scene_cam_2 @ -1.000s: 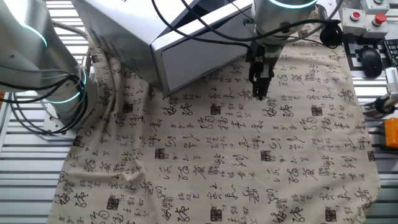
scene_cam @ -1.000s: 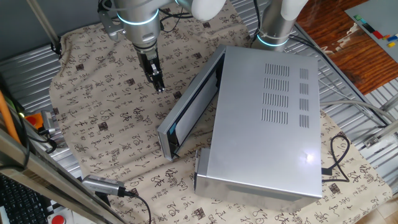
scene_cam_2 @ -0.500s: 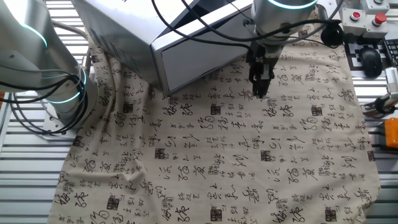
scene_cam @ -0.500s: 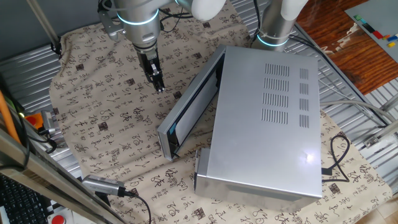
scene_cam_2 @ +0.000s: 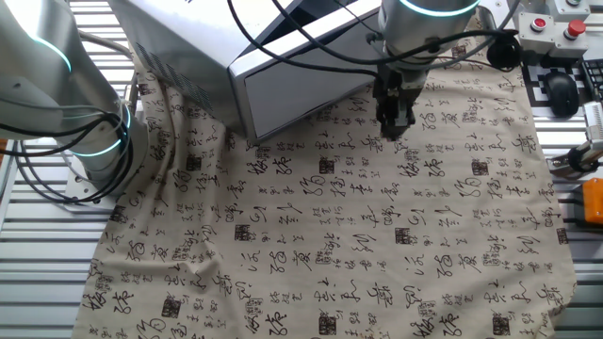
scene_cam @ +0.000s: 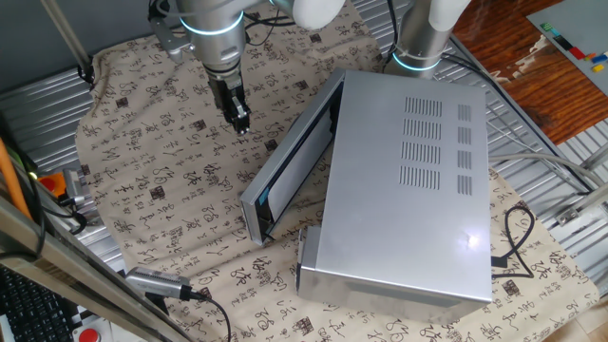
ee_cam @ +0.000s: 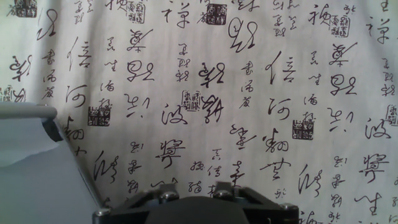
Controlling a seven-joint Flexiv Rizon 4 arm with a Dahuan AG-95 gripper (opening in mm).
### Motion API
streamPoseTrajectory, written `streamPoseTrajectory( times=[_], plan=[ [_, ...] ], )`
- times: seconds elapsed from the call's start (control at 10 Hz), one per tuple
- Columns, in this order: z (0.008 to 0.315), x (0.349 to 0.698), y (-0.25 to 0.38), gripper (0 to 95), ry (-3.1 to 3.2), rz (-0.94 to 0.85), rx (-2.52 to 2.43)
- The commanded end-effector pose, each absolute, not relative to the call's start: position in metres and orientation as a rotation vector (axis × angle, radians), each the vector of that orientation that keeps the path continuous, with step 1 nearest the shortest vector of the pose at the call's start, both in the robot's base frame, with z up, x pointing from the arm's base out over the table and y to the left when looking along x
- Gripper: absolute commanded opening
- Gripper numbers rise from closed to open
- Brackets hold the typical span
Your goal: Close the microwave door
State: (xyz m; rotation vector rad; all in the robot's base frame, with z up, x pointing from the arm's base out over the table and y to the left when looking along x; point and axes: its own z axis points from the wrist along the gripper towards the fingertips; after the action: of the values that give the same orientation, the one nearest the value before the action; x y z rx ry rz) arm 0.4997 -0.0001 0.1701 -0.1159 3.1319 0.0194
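Observation:
The silver-grey microwave (scene_cam: 408, 199) lies on the patterned cloth, with vent slots on its top panel; it also shows in the other fixed view (scene_cam_2: 179, 38). The microwave door (scene_cam: 283, 166), a silver frame around dark glass, stands ajar at a narrow angle from the front. It also shows in the other fixed view (scene_cam_2: 301, 89) and at the lower left of the hand view (ee_cam: 31, 168). My gripper (scene_cam: 240, 122) points down above the cloth, to the left of the door and clear of it. Its fingers look partly open and empty (scene_cam_2: 396, 132).
A second arm's base (scene_cam: 418, 43) stands behind the microwave and shows at the left of the other fixed view (scene_cam_2: 85, 132). A black cable (scene_cam: 513, 237) trails to the microwave's right. A box with red buttons (scene_cam_2: 551, 24) and an orange part (scene_cam_2: 592, 198) sit beyond the cloth's edge.
My gripper has stayed in place above the cloth. The microwave door has not moved.

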Motion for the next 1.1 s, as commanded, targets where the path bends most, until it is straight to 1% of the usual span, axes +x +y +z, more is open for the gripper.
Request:
streamPoseTrajectory(
  times=[0.1,1.1],
  plan=[
    [0.17,0.5,0.0,0.0,3.131,0.019,-0.116],
    [0.1693,0.4988,-0.0003,0.0,3.128,0.016,-0.183]
  ],
)
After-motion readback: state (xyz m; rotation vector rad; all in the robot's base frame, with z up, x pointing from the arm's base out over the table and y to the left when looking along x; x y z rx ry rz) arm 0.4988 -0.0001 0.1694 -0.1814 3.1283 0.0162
